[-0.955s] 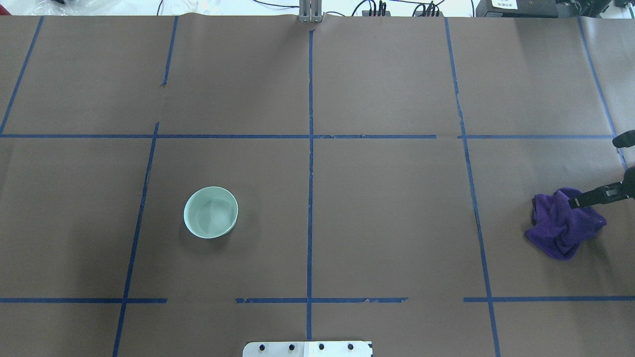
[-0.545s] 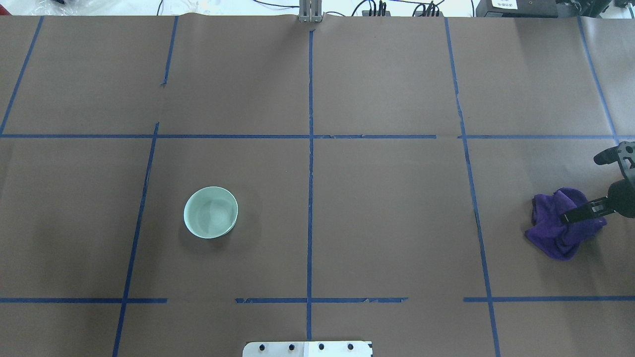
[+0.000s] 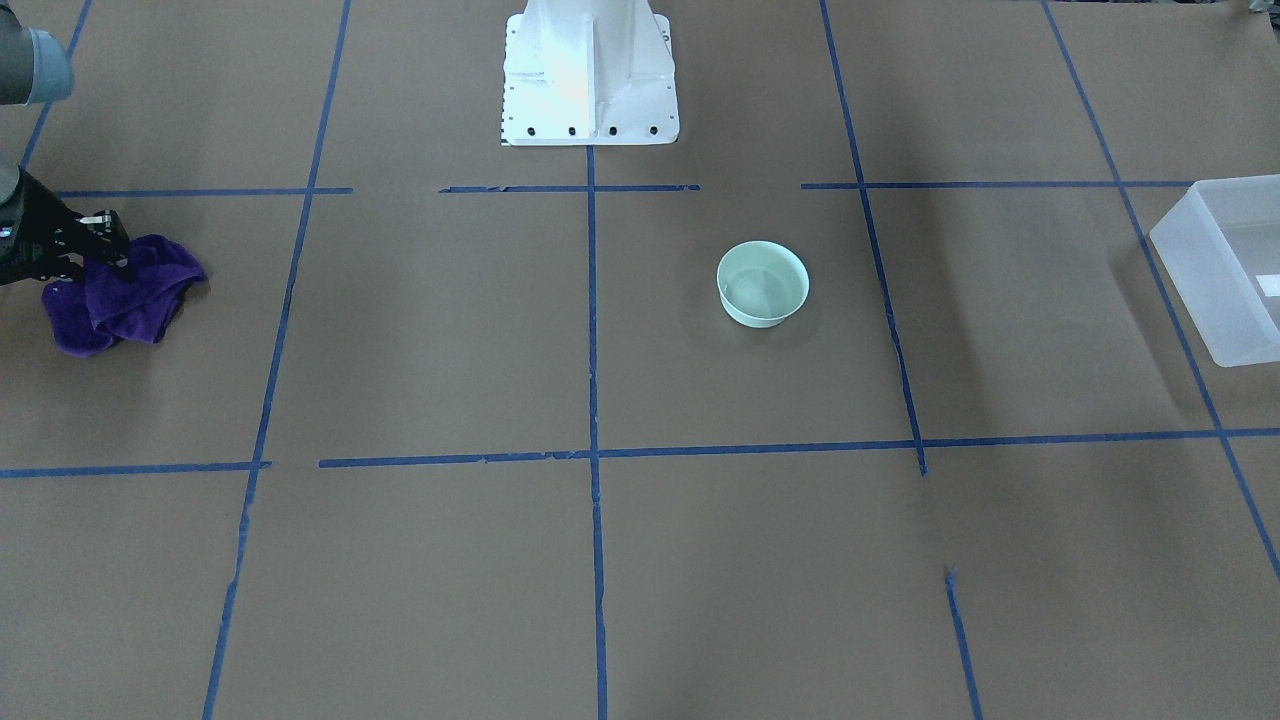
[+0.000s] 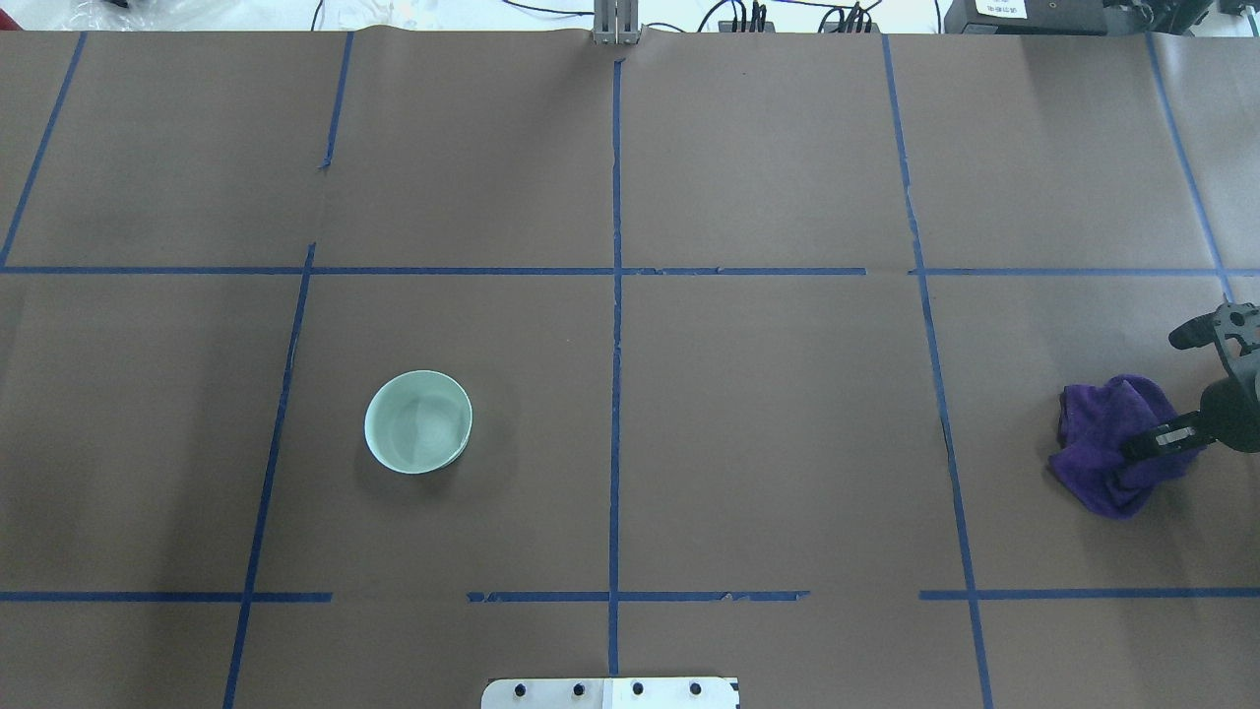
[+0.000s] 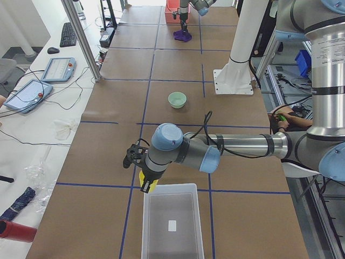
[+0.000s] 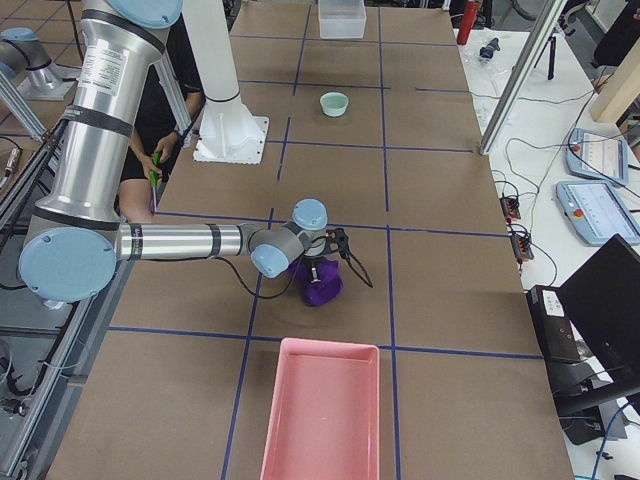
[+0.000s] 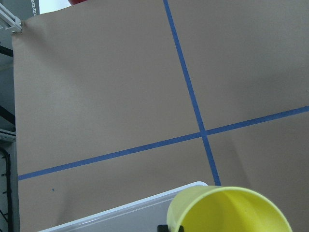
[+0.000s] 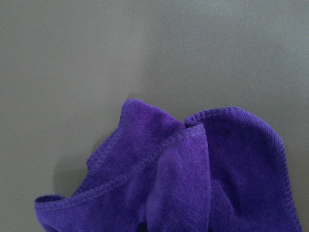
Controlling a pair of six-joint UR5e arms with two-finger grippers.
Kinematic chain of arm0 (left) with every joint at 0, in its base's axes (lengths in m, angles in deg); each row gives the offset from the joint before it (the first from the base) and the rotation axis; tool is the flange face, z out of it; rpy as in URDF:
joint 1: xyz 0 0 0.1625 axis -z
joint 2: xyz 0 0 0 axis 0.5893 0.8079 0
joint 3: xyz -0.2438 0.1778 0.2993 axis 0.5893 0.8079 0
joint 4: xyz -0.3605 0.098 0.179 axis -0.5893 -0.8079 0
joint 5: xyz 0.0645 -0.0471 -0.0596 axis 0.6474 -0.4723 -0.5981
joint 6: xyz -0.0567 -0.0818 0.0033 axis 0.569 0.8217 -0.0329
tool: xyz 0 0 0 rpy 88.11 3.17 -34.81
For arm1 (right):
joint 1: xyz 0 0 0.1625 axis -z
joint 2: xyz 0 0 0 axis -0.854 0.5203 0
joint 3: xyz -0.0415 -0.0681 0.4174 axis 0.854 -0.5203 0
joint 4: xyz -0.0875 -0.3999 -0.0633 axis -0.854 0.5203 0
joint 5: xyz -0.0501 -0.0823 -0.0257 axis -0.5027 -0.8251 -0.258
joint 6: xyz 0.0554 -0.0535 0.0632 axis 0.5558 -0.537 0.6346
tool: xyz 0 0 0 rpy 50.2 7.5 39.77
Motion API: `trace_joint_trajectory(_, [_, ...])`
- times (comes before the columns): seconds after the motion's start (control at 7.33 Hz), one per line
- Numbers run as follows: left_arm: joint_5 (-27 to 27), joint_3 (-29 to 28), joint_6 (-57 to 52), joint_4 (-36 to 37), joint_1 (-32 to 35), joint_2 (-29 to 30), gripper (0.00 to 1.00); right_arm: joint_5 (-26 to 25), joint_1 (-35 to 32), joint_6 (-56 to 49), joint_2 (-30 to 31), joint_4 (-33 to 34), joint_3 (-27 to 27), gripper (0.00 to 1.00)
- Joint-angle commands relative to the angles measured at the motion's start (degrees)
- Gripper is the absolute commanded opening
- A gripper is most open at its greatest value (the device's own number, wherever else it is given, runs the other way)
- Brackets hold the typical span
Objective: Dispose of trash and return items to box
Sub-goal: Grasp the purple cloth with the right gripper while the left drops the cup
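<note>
My left gripper [image 5: 144, 181] is shut on the small yellow cup [image 5: 147, 185] and holds it over the far rim of the frosted-white box [image 5: 171, 186]. In the left wrist view the cup [image 7: 227, 210] hangs just above the box's rim [image 7: 120, 212]. The box [image 3: 1195, 290] also shows at the front view's right edge. My right gripper [image 4: 1142, 448] is down on a crumpled purple cloth [image 4: 1102, 463]. It also shows there in the front view [image 3: 105, 245]. Its jaws are partly open; I cannot tell whether they are moving. The cloth [image 8: 193, 183] fills the lower right wrist view.
A pale green bowl [image 4: 418, 421] stands alone left of the centre tape line and also shows in the front view [image 3: 763, 283]. A pink tray [image 6: 330, 343] sits at the table's end near the cloth. The white robot base [image 3: 588, 70] stands at the table's edge.
My right gripper has moved toward the robot's side, over the purple cloth, and lower onto it. The cloth has bunched slightly. The bowl has not moved.
</note>
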State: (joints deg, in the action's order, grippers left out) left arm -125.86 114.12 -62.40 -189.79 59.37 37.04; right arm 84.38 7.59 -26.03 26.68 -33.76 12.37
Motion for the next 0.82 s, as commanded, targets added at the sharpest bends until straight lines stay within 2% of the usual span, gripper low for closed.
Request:
trace_joint_trajectory(0.0, [0.07,-3.77,-1.05,-0.32,0.33,0.02,0.00,0.16,-0.27,-0.02,1.10,0.04,2.23,0.00])
trace_joint_trajectory(0.14, [0.07,-5.26,-1.05,-0.32,0.33,0.02,0.00,0.85,-0.79,0.07,2.06,0.65,4.52,0.00])
trace_joint_trajectory(0.55, [-0.36,-7.29,1.49,-0.58,0.06,-1.91,0.00,1.74,-8.59,-0.28,1.64,20.19,19.96,0.00])
trace_joint_trajectory(0.68, [-0.63,-8.00,1.50,-0.50,-0.55,-2.08,0.00,1.83,-11.75,-1.07,1.63,23.13,22.97,0.00])
